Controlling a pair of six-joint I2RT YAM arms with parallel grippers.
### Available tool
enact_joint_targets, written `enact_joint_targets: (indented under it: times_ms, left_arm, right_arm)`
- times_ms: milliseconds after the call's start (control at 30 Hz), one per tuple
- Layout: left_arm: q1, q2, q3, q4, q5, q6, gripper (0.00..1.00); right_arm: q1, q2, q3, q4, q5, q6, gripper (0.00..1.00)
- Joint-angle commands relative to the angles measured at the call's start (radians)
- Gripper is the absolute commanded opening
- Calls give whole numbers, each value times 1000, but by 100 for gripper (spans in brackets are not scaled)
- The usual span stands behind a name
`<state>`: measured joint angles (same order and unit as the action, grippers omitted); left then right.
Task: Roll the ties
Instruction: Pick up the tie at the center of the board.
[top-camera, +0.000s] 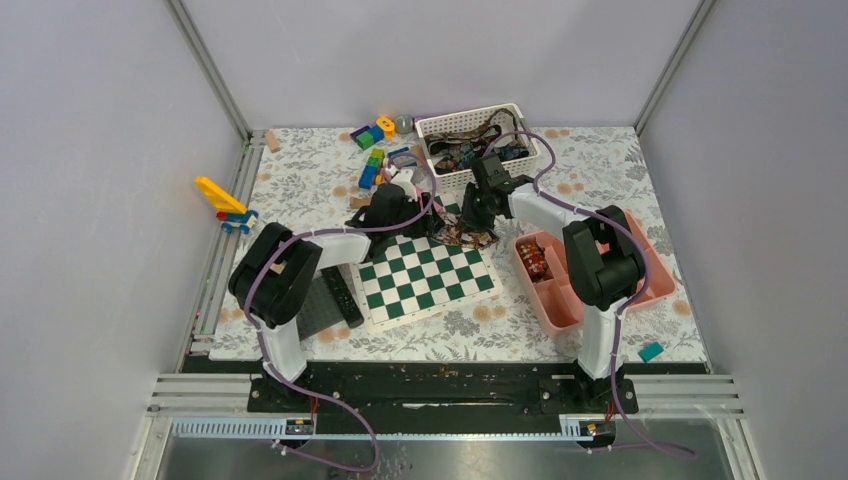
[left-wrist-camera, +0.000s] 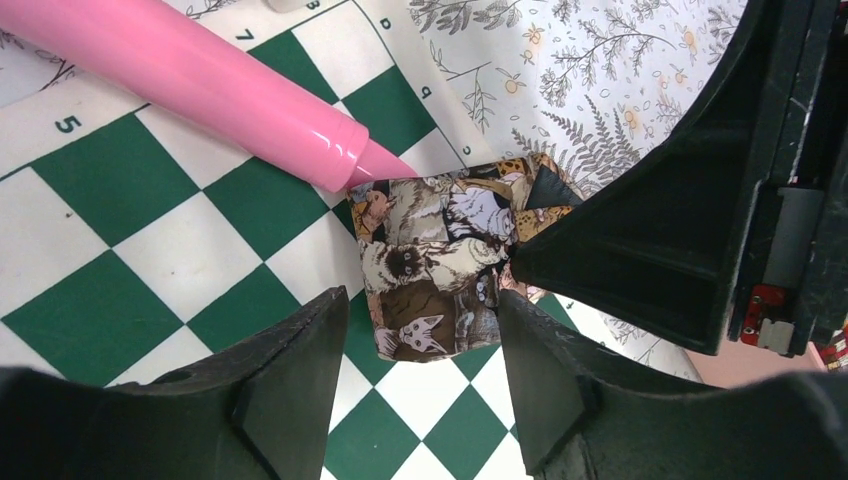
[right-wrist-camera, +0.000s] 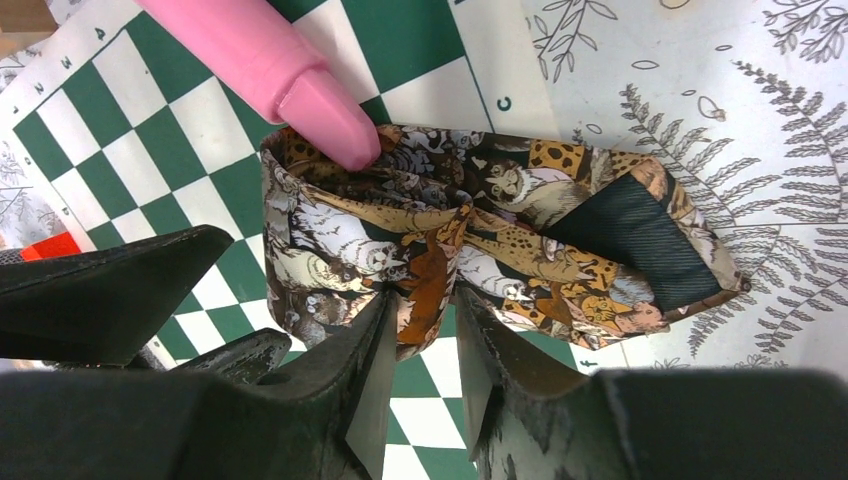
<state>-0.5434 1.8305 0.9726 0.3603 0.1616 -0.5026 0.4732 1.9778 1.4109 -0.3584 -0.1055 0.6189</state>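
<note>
While the right gripper (right-wrist-camera: 425, 305) pinches a fold of the brown-and-tan animal-print fabric tie (right-wrist-camera: 500, 235), likely anchoring the half-made roll at the far edge of the green-and-white chessboard mat (left-wrist-camera: 110, 190), left gripper (left-wrist-camera: 420, 310) straddles it, jaws apart, not gripping.

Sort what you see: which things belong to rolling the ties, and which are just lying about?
Belong: animal-print tie; ties in white basket.
Lying about: chessboard; pink tube; toy blocks; remote.
</note>
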Motion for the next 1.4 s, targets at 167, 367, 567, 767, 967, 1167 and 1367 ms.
enact_joint_targets:
  times_ms: [167,367,567,767,967,1167,1367]
  left_arm:
    - [3,36,52,86,75,-30,63]
    - [4,52,48,99,78,-51,68]
    - [4,72,55,109,81,-66,72]
    - [2,99,64,147,132,-97,74]
    - [2,110,55,164,146,-111,74]
    - [2,80,37,171,135,-115,74]
    - [3,16,28,126,67,-98,74]
  right_arm:
    - [8,1,10,-64,74,-25,35]
    - [7,3,12,-87,90,-27,34]
    - [7,6,13,-100,95,-29,35]
    - [3,5,13,-111,101,-29,35]
    - [-4,-4,10,-113,100,-29,34]
    - [-4,-67,-39,-36,52,-31,36]
    - [-4,-149,-81,47,-10,-14,38]
